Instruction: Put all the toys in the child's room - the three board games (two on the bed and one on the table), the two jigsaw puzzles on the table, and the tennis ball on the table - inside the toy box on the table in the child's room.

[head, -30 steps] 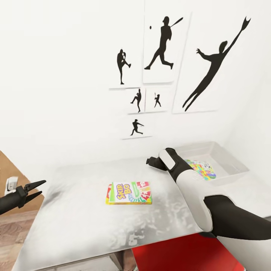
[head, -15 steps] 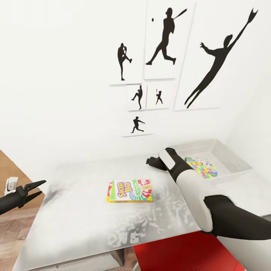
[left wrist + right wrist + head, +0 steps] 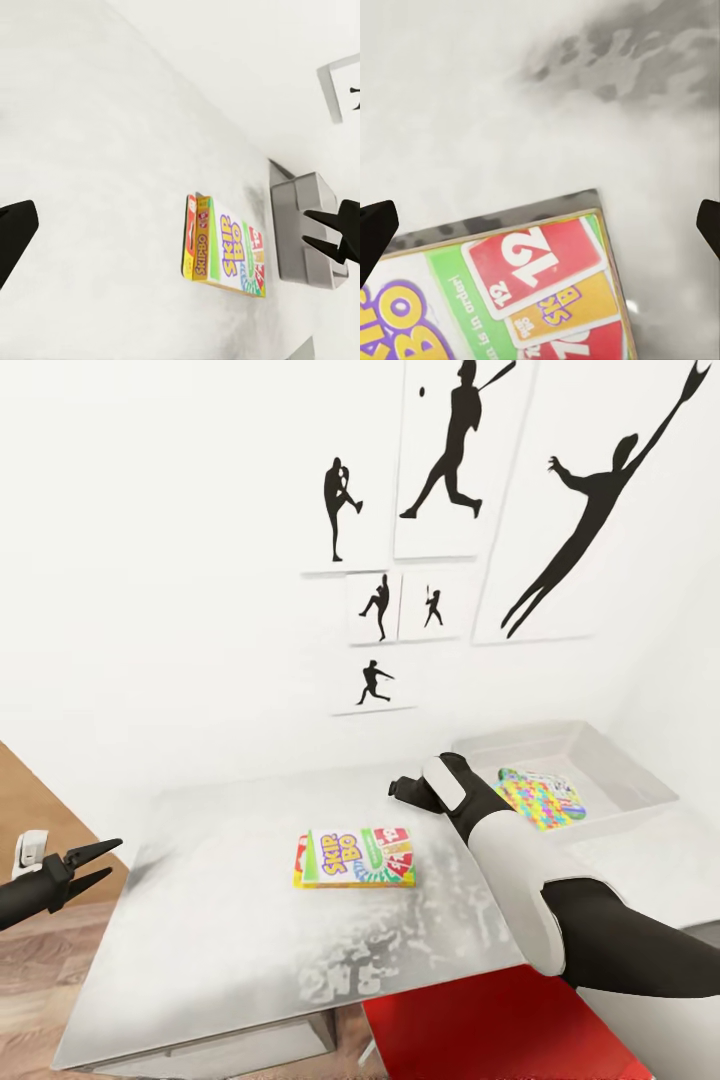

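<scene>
Both pincers gape empty: right gripper (image 3: pixel 404 790) hovers above the flat yellow-edged Skip-Bo game box (image 3: pixel 355 858); left gripper (image 3: pixel 100 862) hangs beside the white-topped table (image 3: pixel 220 940).

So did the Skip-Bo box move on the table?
No. The Skip-Bo box sits the same against the toy box and wall pictures; everything shifted together, so the camera moved.

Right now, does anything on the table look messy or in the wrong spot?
Nothing is spilled or broken. The yellow-edged Skip-Bo game box lies flat on the white table, outside the light-grey toy box, which holds a multicolour jigsaw puzzle.
</scene>
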Robot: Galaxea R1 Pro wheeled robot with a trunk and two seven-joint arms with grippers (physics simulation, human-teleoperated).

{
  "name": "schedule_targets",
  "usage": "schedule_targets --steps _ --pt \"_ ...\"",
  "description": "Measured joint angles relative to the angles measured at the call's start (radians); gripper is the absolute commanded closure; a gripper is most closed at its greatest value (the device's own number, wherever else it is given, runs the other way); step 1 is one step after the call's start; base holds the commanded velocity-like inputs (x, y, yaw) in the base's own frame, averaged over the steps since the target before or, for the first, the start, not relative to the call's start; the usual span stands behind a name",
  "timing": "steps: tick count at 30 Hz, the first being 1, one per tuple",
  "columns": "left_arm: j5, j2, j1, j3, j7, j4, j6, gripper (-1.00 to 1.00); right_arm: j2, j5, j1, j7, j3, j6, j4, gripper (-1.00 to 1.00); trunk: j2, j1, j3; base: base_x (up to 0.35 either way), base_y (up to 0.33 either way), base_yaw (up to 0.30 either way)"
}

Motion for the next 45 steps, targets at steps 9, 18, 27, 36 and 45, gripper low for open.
schedule_targets --steps 9,18,27,36,45 --pt "0.0 0.0 0.0 -0.001 0.0 0.0 0.0 -1.0 0.0 0.0 0.0 0.0 0.0 0.0 0.0 -1.0 0.0 0.0 -0.015 -0.003 0.005 0.0" --pt "0.0 0.0 0.0 -0.001 0.0 0.0 -0.001 -1.0 0.0 0.0 0.001 0.0 0.0 -0.001 0.001 -1.0 0.0 0.0 -0.029 0.0 0.0 0.0" --pt "0.0 -0.001 0.0 -0.001 0.0 0.0 -0.001 -1.0 0.0 -0.001 0.001 0.0 0.001 -0.002 0.002 -1.0 0.0 0.0 -0.044 0.0 0.005 0.0" --pt "0.0 -0.001 0.0 -0.001 0.0 0.0 -0.001 -1.0 0.0 -0.001 0.002 0.001 0.003 -0.003 0.005 -1.0 0.0 0.0 -0.058 0.0 0.064 0.0" --pt "0.0 -0.002 0.0 -0.001 0.0 0.0 -0.003 -1.0 0.0 0.0 0.001 0.009 0.004 -0.004 0.007 -1.0 0.0 0.0 -0.073 0.0 0.012 0.0"
